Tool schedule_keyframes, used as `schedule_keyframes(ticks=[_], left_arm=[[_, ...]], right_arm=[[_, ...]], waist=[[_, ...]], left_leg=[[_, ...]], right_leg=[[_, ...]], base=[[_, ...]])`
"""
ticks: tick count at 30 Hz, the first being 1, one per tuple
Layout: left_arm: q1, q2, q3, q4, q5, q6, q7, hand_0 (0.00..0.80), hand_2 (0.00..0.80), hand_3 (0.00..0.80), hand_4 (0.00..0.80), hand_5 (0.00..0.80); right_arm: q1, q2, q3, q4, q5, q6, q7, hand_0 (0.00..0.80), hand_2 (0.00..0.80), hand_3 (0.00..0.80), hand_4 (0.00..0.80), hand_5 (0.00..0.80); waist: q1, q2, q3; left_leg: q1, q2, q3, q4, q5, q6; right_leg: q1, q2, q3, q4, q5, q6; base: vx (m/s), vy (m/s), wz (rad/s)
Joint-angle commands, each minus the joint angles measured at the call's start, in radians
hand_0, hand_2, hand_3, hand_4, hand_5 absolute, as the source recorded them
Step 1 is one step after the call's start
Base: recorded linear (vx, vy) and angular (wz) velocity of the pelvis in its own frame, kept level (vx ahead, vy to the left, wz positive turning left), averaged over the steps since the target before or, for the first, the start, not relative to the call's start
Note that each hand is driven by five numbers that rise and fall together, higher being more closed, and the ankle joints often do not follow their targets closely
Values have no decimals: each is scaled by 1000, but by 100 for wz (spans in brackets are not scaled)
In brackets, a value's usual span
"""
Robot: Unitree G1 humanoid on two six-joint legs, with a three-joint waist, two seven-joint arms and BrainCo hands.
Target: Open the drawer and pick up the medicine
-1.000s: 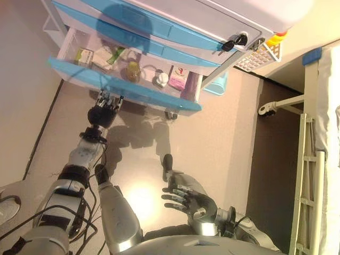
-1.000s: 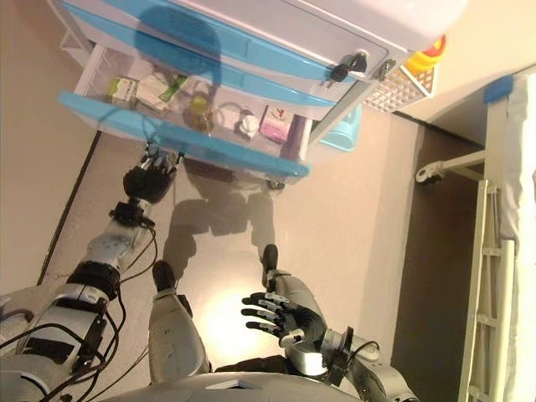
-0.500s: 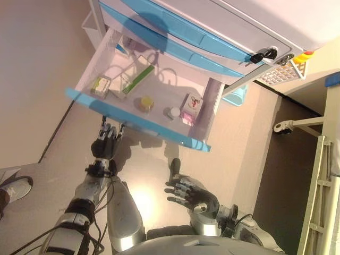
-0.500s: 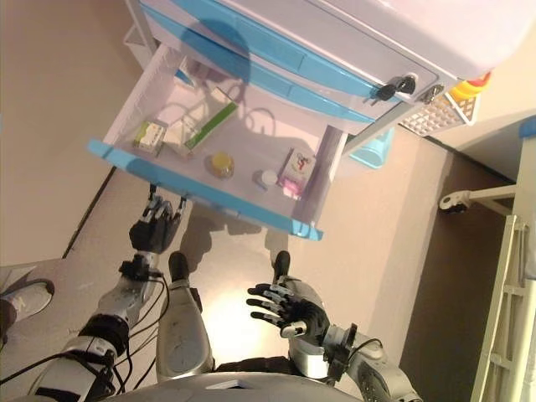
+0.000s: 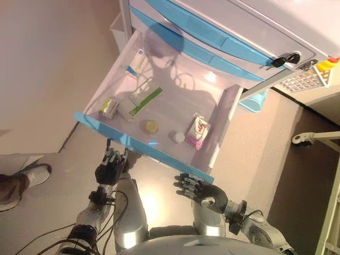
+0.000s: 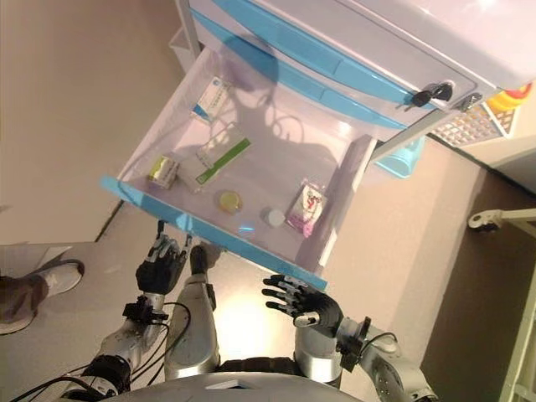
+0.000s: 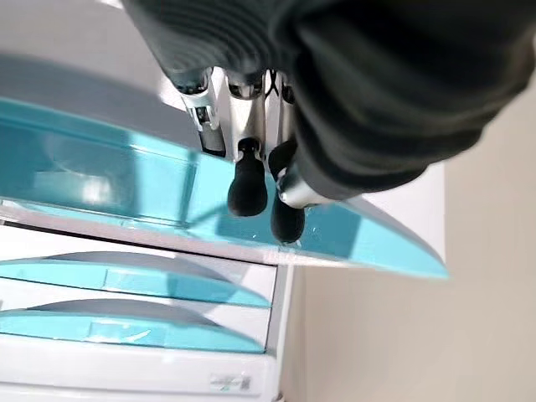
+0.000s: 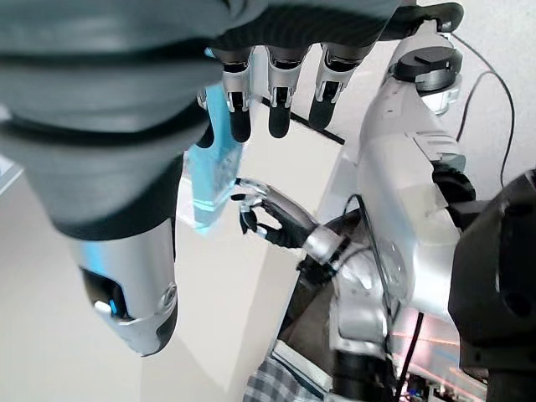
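The white cabinet's lowest drawer (image 5: 223,114), with a blue front, stands pulled far out. Inside lie a pink medicine box (image 5: 199,130), a white-capped bottle (image 5: 177,137), a yellow-lidded jar (image 5: 151,126), a long green-and-white box (image 5: 144,101), a small green box (image 5: 109,108) and a blue-and-white box (image 5: 138,60). My left hand (image 5: 109,170) is under the drawer's front, its fingers (image 7: 249,180) curled up against the blue front panel (image 7: 109,180). My right hand (image 5: 197,189) hovers open below the front's right corner, holding nothing.
Two shut blue-fronted drawers (image 5: 212,40) sit above the open one. A white wire basket (image 5: 311,77) hangs on the cabinet's right side, with a blue bin (image 5: 256,99) below it. A person's shoe (image 5: 24,180) stands on the floor at the left. A bed-frame castor (image 5: 304,139) is at the right.
The drawer has come much farther out, its contents now fully in sight. My left hand has drawn back with the front. The camera has shifted too. The right hand stays open.
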Motion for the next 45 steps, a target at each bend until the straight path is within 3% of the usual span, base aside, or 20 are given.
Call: schedule_keyframes(ticks=[1, 10, 18, 24, 28, 35, 39, 45], left_arm=[[95, 36, 29, 21, 5, 55, 118, 0, 0, 0, 0, 0], [79, 20, 26, 144, -17, 79, 348, 0, 0, 0, 0, 0], [-18, 30, 20, 265, 89, 74, 505, 0, 0, 0, 0, 0], [-45, 32, 45, 315, 150, 4, 559, 0, 0, 0, 0, 0], [-43, 21, 80, 344, 170, -62, 572, 0, 0, 0, 0, 0], [15, -6, 216, 397, 310, -92, 571, 0, 0, 0, 0, 0], [35, -5, 292, 412, 386, -91, 598, 0, 0, 0, 0, 0], [141, -1, 377, 329, 460, -71, 614, 0, 0, 0, 0, 0]], right_arm=[[26, -15, -17, -43, 29, -48, 3, 0, 0, 0, 0, 0], [-13, -38, -12, 36, 38, -69, 15, 0, 0, 0, 0, 0], [-44, -54, 8, 73, 64, -64, 17, 0, 0, 0, 0, 0], [-37, -55, 2, 101, 86, -29, 23, 0, 0, 0, 0, 0], [-20, -32, -38, 212, 68, 8, -40, 0, 0, 0, 0, 0], [7, 65, -242, 600, -25, 47, -152, 0, 0, 0, 0, 0], [-22, 78, -365, 798, -42, 6, -232, 0, 0, 0, 0, 0], [39, 54, -533, 682, 9, -81, -264, 0, 0, 0, 0, 0]], waist=[[18, -11, -37], [-3, 7, -55], [-31, 11, -70], [-46, 13, -72], [-57, 22, -79], [-51, 27, -114], [-38, 30, -139], [-30, 15, -178]], left_leg=[[-9, -23, 3, 110, -69, 52], [8, -27, 23, 111, -67, 48], [7, -23, 37, 137, -70, 44], [18, -15, 51, 145, -72, 41], [31, -19, 61, 123, -67, 41], [73, -27, 84, 78, -70, 44], [110, -27, 97, 36, -71, 43], [158, -30, 109, -10, -77, 45]], right_leg=[[-5, 15, -6, -39, 75, -9], [-2, 0, 7, -32, 67, -3], [-10, -8, 24, -12, 63, 0], [-5, -4, 35, -9, 62, 3], [-3, -8, 42, -22, 64, 4], [33, -16, 39, -63, 66, 11], [74, -21, 31, -104, 73, 21], [132, -18, 23, -162, 85, 32]], base=[[26, 49, 11], [20, 64, 9], [25, 28, -4], [19, 14, -7], [-6, 51, -5], [8, -1, -8], [33, -25, 0], [51, -38, 0]])
